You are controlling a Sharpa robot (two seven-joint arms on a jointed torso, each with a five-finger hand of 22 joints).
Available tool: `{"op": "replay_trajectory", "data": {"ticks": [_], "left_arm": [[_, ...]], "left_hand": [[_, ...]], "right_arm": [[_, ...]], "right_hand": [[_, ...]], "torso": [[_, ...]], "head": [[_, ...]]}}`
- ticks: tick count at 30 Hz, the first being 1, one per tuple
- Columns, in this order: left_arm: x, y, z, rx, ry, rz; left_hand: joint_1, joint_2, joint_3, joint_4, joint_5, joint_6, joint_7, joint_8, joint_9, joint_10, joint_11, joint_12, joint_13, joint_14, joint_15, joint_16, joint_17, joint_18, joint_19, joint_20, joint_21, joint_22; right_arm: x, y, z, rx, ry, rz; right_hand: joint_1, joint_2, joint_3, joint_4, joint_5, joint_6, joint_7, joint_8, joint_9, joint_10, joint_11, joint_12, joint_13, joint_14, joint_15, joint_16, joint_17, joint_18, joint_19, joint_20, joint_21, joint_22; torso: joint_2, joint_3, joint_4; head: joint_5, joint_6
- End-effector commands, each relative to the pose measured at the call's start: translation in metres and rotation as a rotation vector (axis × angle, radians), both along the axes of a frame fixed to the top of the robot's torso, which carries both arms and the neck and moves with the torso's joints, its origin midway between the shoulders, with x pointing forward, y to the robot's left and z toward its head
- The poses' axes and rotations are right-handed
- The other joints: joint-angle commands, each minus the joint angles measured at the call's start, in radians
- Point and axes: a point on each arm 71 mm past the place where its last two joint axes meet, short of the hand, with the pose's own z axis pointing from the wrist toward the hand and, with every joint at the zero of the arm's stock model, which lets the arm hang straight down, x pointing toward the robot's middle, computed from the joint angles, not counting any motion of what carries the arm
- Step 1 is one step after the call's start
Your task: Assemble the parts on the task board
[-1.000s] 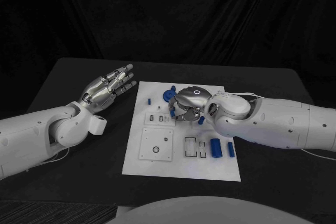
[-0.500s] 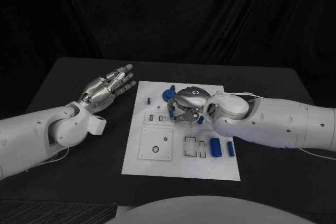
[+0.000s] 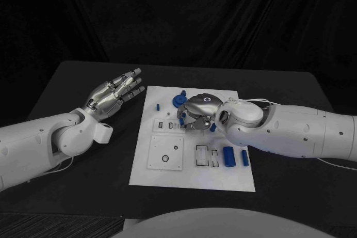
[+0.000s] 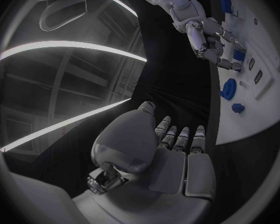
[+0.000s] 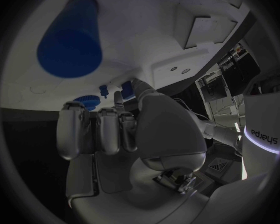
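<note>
Right silver hand (image 3: pixel 198 113) is hovering fingers-down over the upper middle of the white rectangular task board (image 3: pixel 192 173), grip unclear. It is sitting just beside the blue round gear part (image 3: pixel 178 100), with two blue cylinders (image 3: pixel 230 156) lying nearer on the board. Left silver hand (image 3: pixel 113 93) is hanging open and empty over the black surface (image 3: pixel 89 165), beside the board.

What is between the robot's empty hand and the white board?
Just bare black table. In the head view, the left hand hovers open beside the task board, with nothing lying in the gap.

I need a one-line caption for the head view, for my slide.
Right hand works over the white task board among blue parts; left hand hovers open beside it.
</note>
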Motion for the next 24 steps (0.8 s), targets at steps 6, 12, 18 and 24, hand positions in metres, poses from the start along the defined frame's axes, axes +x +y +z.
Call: {"op": "replay_trajectory", "data": {"ticks": [6,12,18,24], "left_arm": [[-0.001,-0.002,0.0,-0.014,-0.004,-0.012],[-0.001,-0.001,0.0,-0.013,-0.005,-0.007],[-0.002,0.001,0.001,-0.013,-0.009,0.001],[-0.002,0.002,0.002,-0.018,-0.02,0.009]], "left_hand": [[0.009,0.003,0.007,-0.001,0.004,0.001,0.004,0.005,0.001,-0.002,0.007,0.003,0.0,0.0,0.005,-0.004,-0.001,-0.012,-0.001,0.004,-0.002,-0.001],[0.009,0.003,0.007,-0.001,0.004,0.001,0.004,0.005,0.001,-0.002,0.007,0.003,0.0,0.0,0.005,-0.004,-0.001,-0.012,-0.001,0.004,-0.002,-0.001],[0.019,-0.019,0.008,-0.019,-0.005,0.004,0.004,0.005,0.002,-0.001,0.005,0.003,0.0,0.0,0.002,-0.004,-0.001,-0.011,0.0,0.004,-0.001,0.0],[0.064,-0.073,0.032,-0.122,-0.087,-0.002,0.005,0.004,0.001,-0.002,0.004,0.003,0.0,0.0,-0.006,-0.004,-0.001,-0.003,0.002,0.004,0.001,0.002]], "right_arm": [[-0.001,0.0,-0.003,-0.019,0.01,-0.009],[0.0,-0.004,-0.001,0.009,-0.014,-0.011],[-0.004,-0.015,0.013,0.076,-0.074,-0.007],[-0.006,-0.031,0.045,0.15,-0.174,0.009]], "right_hand": [[-0.01,-0.005,-0.005,-0.012,-0.033,-0.029,0.0,-0.047,-0.033,0.103,0.009,0.003,0.263,0.066,0.01,-0.005,0.053,0.001,0.026,0.006,-0.007,0.2],[-0.029,-0.013,-0.026,0.0,-0.114,-0.052,0.0,-0.089,-0.071,0.103,0.008,0.003,0.263,0.065,0.009,-0.006,0.048,0.001,0.026,0.006,-0.01,0.2],[-0.059,-0.069,-0.055,0.089,-0.214,-0.032,-0.002,-0.103,-0.101,0.103,0.007,0.003,0.263,0.065,0.008,-0.005,0.046,0.0,0.028,0.005,-0.01,0.201],[-0.08,-0.101,-0.114,0.148,-0.216,-0.021,-0.003,-0.106,-0.112,0.103,0.006,0.003,0.263,0.065,0.007,-0.004,0.047,-0.001,0.029,0.002,-0.006,0.202]], "torso": [[0.0,0.0001,0.0004],[0.0,0.0001,0.0003],[0.0,0.0,0.0003],[0.0,0.0001,0.0002]], "head": [[-0.001,-0.001],[0.002,-0.001],[0.014,0.004],[0.011,0.003]]}}
